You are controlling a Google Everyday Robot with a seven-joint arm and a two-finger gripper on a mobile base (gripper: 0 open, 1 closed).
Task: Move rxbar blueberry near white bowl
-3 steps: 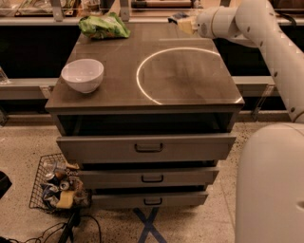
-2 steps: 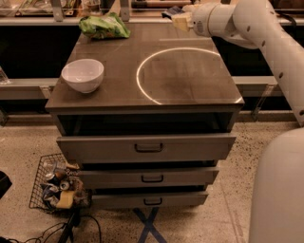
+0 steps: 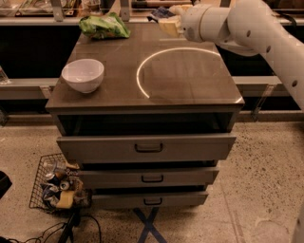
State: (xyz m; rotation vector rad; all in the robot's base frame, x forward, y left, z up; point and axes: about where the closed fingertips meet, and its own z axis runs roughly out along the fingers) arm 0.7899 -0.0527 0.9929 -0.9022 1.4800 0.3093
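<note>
White bowl (image 3: pixel 83 75), green bag (image 3: pixel 103 26), gripper (image 3: pixel 167 23) at far edge

No text can be read; pincer (image 3: pixel 167 23) above far edge of cabinet (image 3: pixel 190 80).

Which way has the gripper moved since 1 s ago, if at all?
Yes: the gripper has shifted left along the table back edge, toward the green bag.

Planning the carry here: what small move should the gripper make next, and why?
Probably carry the small dark blue-wrapped bar toward the white bowl; it is held in the gripper, far from the round white ceramic bowl at front left.
</note>
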